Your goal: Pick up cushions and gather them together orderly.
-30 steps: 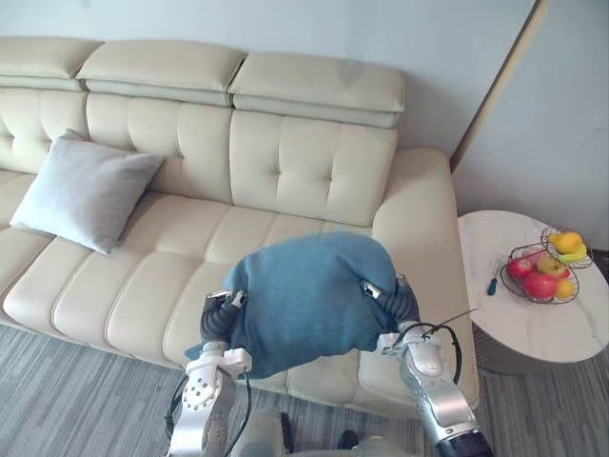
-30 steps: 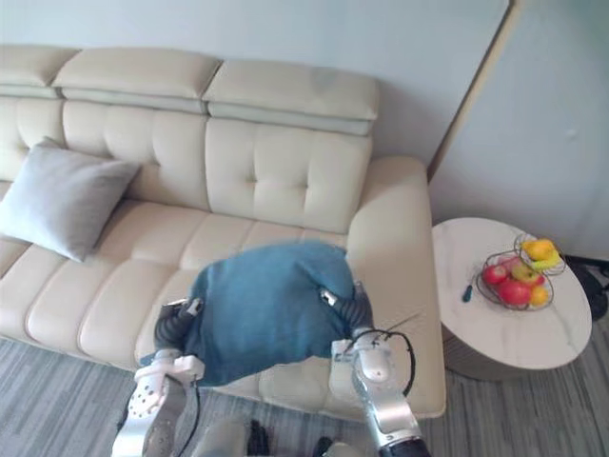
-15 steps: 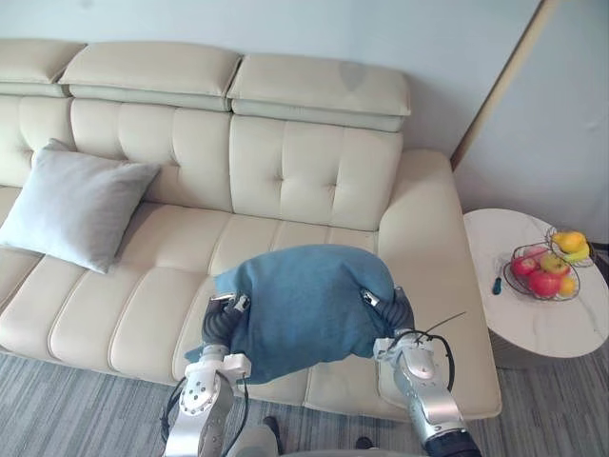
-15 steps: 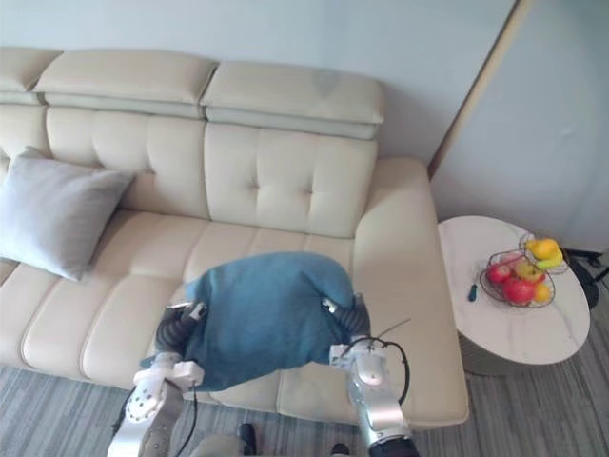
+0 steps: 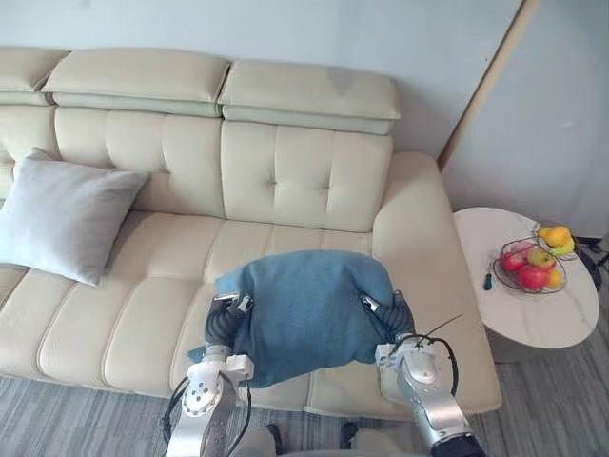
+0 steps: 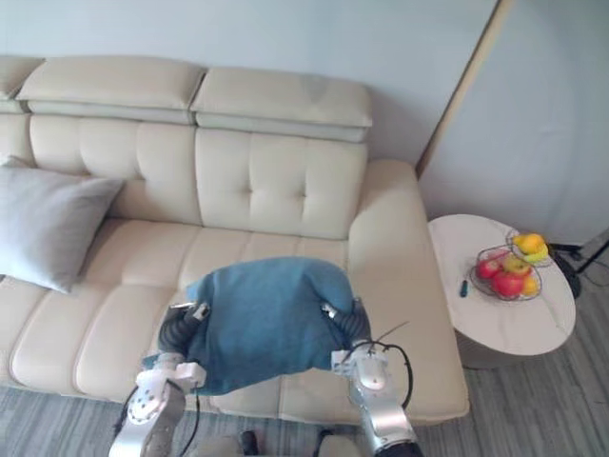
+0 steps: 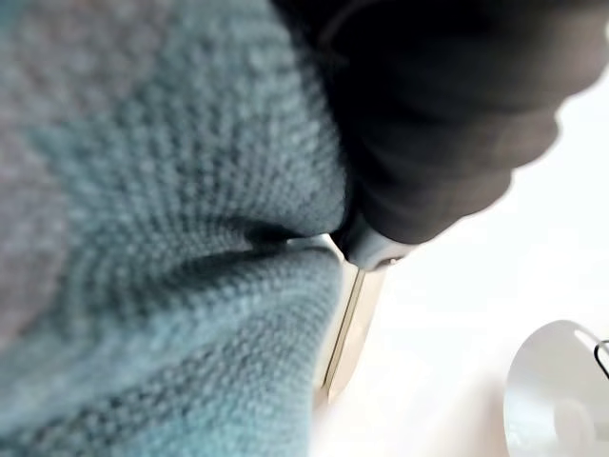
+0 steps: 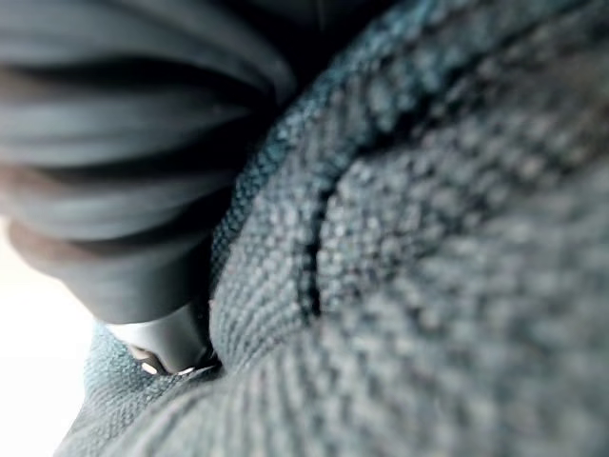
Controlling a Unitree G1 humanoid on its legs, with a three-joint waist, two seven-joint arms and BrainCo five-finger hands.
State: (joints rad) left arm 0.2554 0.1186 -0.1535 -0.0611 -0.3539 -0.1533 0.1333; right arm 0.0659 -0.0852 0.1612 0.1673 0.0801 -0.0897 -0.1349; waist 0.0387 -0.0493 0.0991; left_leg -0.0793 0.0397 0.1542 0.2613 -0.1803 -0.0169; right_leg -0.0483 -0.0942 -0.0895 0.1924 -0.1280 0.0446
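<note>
Metal fingertips on both hands show at the sides of the blue cushion, closed on its fabric. Also showing is the dark ribbed cover of the left hand pressed into the cushion's left flank, and that of the right hand pressed into its right flank. In both wrist views the knitted blue cloth bulges against the cover and creases where the hand digs in.

My reading is that the cushion is held by the two hands, each pinching the fabric at its own side. That suits something this soft and bulky, since one hand alone would probably let it sag or twist. It appears lifted clear of the seat, over the front edge of the cream sofa towards its right end, and one lower corner droops near the left wrist.

The grey cushion leans against the backrest at the sofa's left end, well apart from the blue one. To gather the pair on the sofa, the blue one most likely has to travel forward and be set on the right end of the seat. The task therefore looks about midway: one cushion is lifted but not yet placed. Off to the right, a round side table with a fruit basket stands by the armrest, away from that route.
</note>
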